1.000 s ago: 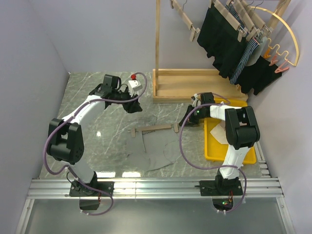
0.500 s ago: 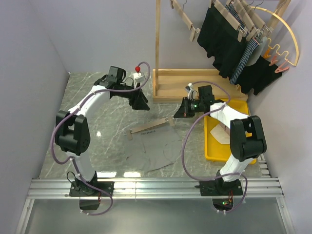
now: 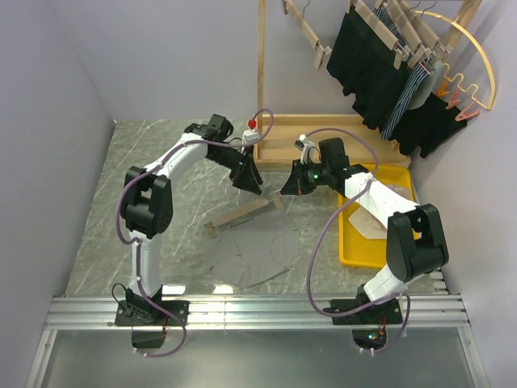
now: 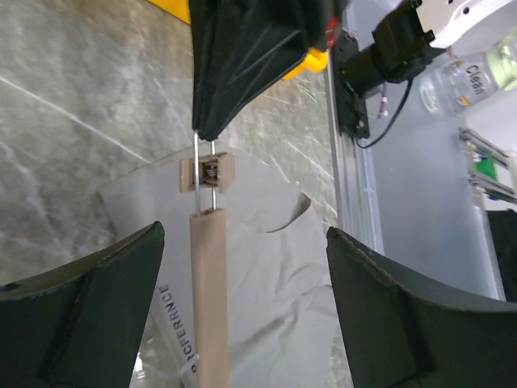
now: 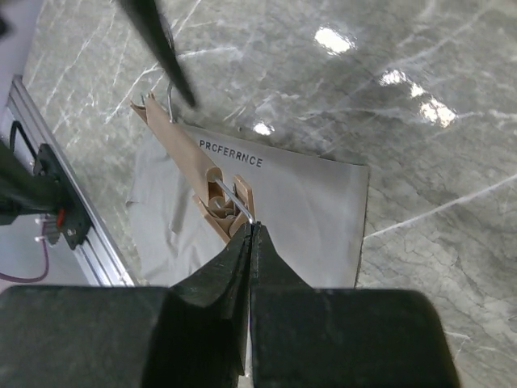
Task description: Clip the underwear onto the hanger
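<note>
Marble table [image 3: 105,210] bears the hanger [image 3: 242,214], its wire end pinched between right jaws.

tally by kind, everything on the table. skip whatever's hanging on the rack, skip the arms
wooden clip hanger: 1
grey underwear: 1
yellow tray: 1
beige-pink garment in the tray: 1
wooden rack: 1
Total: 5
</note>
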